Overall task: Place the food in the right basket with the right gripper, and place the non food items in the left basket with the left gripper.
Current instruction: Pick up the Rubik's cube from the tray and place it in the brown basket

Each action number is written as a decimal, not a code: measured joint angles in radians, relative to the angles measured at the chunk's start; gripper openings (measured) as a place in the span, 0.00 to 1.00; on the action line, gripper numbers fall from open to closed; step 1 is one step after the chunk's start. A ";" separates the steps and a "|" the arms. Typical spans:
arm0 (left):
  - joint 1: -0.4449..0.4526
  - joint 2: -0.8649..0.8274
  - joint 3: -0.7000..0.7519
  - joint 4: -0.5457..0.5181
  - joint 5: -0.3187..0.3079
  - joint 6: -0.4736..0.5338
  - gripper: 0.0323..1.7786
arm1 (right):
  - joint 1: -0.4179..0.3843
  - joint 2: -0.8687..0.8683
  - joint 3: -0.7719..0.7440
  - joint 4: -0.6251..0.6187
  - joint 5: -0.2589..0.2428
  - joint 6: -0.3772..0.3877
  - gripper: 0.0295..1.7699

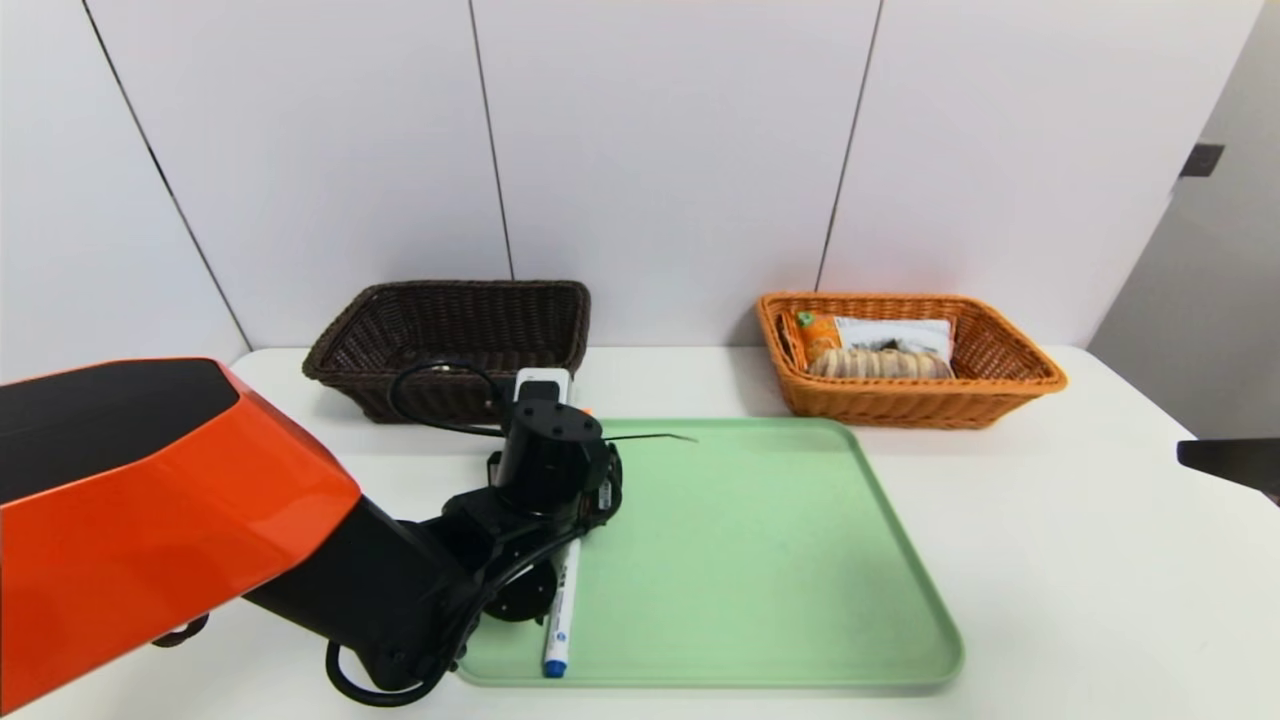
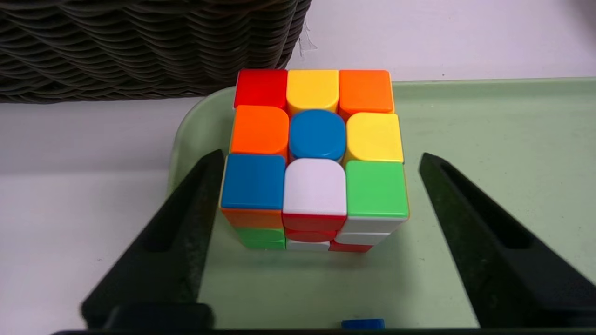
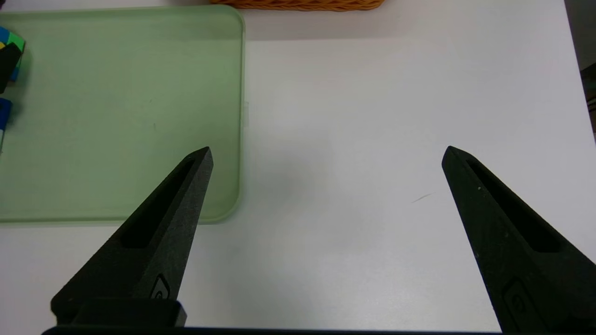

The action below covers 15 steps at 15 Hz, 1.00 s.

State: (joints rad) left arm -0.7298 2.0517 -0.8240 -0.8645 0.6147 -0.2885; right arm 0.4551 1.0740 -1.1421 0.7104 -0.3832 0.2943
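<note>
The multicoloured cube stands on the green tray, at its corner nearest the dark brown left basket. My left gripper straddles the cube, jaws open: one finger lies close against the cube's side, the other stands well apart. The white marker with a blue cap lies on the tray beside my left arm. The orange snack bag and the striped bread roll lie in the orange-tan right basket. My right gripper hangs open and empty over bare table.
The green tray fills the middle of the white table, both baskets behind it by the wall. In the right wrist view the tray's corner sits beside one finger. My right arm shows at the table's right edge.
</note>
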 joint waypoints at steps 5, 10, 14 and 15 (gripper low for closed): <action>0.000 0.014 -0.003 -0.003 -0.001 -0.003 0.53 | 0.000 -0.003 -0.001 0.000 0.000 -0.004 0.96; 0.000 0.002 -0.003 0.003 -0.013 -0.002 0.53 | 0.000 -0.007 0.004 0.001 0.000 -0.003 0.96; 0.000 -0.048 -0.030 0.033 -0.023 0.001 0.52 | 0.000 -0.017 0.019 0.000 0.000 -0.003 0.96; 0.000 -0.065 -0.034 0.055 -0.031 0.001 0.52 | 0.000 -0.018 0.021 0.000 0.000 -0.003 0.96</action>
State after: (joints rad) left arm -0.7302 1.9864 -0.8585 -0.8091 0.5838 -0.2872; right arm 0.4551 1.0560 -1.1209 0.7109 -0.3834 0.2911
